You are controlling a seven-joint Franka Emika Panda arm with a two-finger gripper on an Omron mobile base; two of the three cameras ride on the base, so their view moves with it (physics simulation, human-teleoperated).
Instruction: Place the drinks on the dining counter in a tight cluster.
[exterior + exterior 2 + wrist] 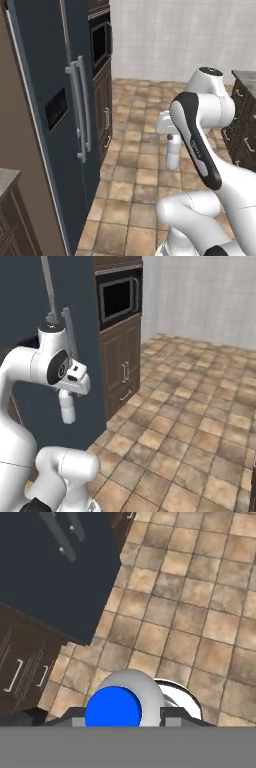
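The robot's claw (120, 721) is pinching a small white bottle with a blue cap (113, 707). In the hand view the round blue cap sits right between the two dark fingers (75, 718), one on each side of the bottle's neck. The cap is on, so nothing can be seen inside the bottle.

In the left base view the bottle (173, 152) hangs upright below the hand, high over the brown tiled floor (130, 200). It touches nothing but the claw. In the right base view the same bottle (66, 407) hangs down under the white hand, in front of the dark blue fridge (30, 301).

The fridge is tall and has long grey handles (80, 107). Its doors are shut. Next to it stands a dark brown cabinet (122, 363) with a black oven (117, 298) set into it. The oven door is shut, and so are the cabinet door and the drawers below it. Behind them is a white tiled wall (175, 35).

At the right edge of the left base view is a bit of a grey stone counter (247, 80) over dark brown drawers. The bottle is well apart from it, out over the open floor.
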